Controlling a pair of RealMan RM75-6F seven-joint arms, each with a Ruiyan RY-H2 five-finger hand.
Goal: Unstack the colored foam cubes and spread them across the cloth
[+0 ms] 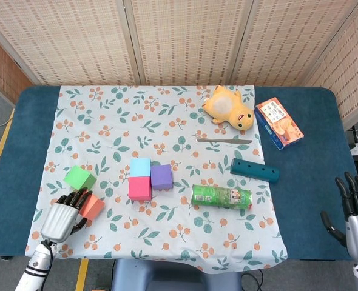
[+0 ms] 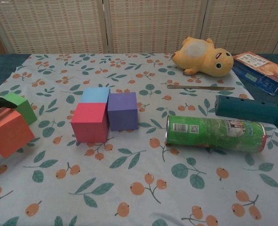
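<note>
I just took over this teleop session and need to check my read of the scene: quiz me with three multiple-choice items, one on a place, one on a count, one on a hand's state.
1. Where is the orange cube?
A. atop the pink cube
B. near the green cube, at the cloth's left
C. beside the can

2. How many foam cubes show?
A. three
B. four
C. five

3. The left hand is:
A. holding the orange cube
B. open, well clear of the cubes
C. on the knife

Answers: 1 B, it sits just in front of the green cube. 2 C: orange, green, pink, light blue, purple. 3 A, its fingers wrap the cube.
</note>
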